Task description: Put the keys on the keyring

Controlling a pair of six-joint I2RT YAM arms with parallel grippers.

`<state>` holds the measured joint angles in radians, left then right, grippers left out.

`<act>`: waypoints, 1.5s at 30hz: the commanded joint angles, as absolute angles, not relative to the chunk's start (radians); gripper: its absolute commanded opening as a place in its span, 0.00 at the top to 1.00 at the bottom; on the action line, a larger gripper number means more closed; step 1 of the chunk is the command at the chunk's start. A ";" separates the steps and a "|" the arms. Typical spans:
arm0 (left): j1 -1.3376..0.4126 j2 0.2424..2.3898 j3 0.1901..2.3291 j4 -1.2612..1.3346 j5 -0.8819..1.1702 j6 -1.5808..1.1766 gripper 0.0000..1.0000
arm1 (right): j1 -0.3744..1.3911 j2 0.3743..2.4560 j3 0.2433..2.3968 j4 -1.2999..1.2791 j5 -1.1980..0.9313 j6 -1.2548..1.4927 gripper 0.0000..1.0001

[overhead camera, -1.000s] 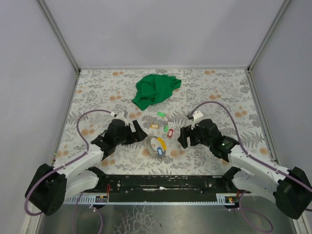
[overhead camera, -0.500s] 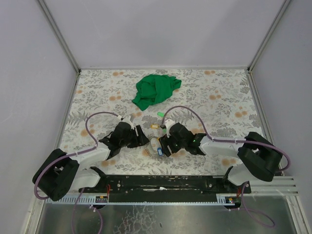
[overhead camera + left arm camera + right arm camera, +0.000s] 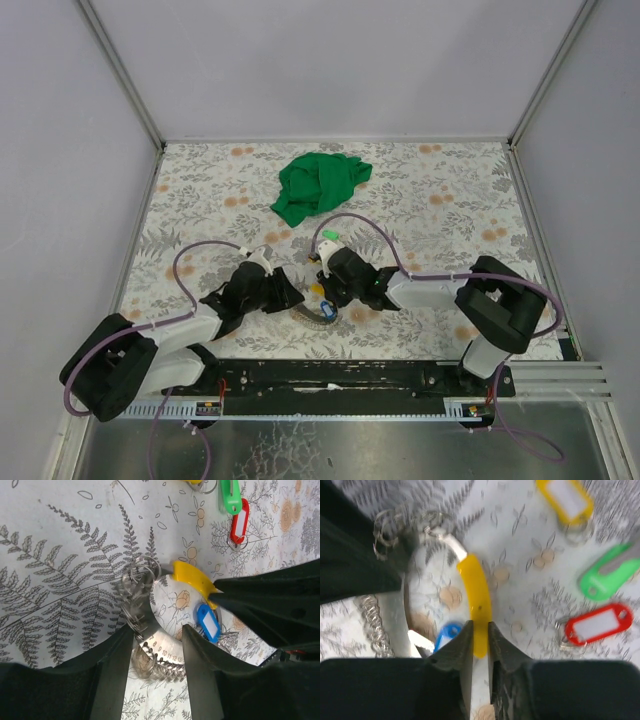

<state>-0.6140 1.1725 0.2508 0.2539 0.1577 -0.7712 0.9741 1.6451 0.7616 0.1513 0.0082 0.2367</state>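
The keyring [image 3: 162,656] is a silvery numbered band with a coil of small rings and a yellow curved section [image 3: 192,580]; it lies on the floral table top [image 3: 318,312]. My left gripper [image 3: 157,630] straddles the numbered band, its fingers still apart. My right gripper [image 3: 480,630] is shut on the yellow section [image 3: 476,597]. A blue-tagged key [image 3: 208,622] hangs at the ring between the grippers. Loose keys lie beyond it: a red tag [image 3: 595,625], a green tag [image 3: 607,575] and a yellow tag [image 3: 567,497].
A crumpled green cloth [image 3: 318,184] lies toward the back of the table. Grey walls with metal rails close in the left, right and far sides. The two grippers [image 3: 295,298] [image 3: 322,290] nearly touch over the ring.
The right arm swung in from the right to the keyring and its jaws closed on the yellow section. The left gripper edged right and narrowed its jaws round the metal band.
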 commanded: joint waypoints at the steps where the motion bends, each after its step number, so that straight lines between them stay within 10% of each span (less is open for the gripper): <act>1: -0.621 1.130 0.213 0.297 0.150 -0.807 0.57 | 0.983 1.712 0.835 0.148 0.014 0.154 0.82; 7: -0.621 1.097 0.207 0.274 0.113 -0.813 0.57 | 0.983 1.611 0.836 0.104 0.005 0.135 0.58; 13: -0.621 1.101 0.206 0.274 0.115 -0.818 0.57 | 0.984 1.435 0.748 0.054 -0.032 0.159 0.56; 45: -0.622 1.109 0.202 0.275 0.111 -0.821 0.69 | 0.987 1.473 0.634 0.156 -0.206 0.292 0.83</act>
